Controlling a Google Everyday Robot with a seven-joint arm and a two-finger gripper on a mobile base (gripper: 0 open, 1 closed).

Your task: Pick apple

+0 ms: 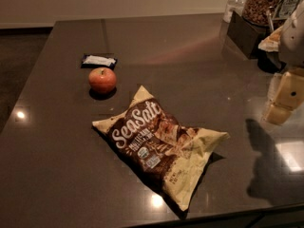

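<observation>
The apple (102, 80) is small, round and red-orange. It sits upright on the dark table (57, 165), left of centre, free of any grip. My gripper (283, 101) hangs at the far right edge of the view, above the table's right side and far to the right of the apple. It looks cream-coloured and blocky. Nothing shows in it.
A brown and yellow SeaSalt chip bag (159, 146) lies flat in the middle, just right and front of the apple. A small black packet with a white label (99, 60) lies just behind the apple. A dark box and snack jars (259, 13) stand at the back right.
</observation>
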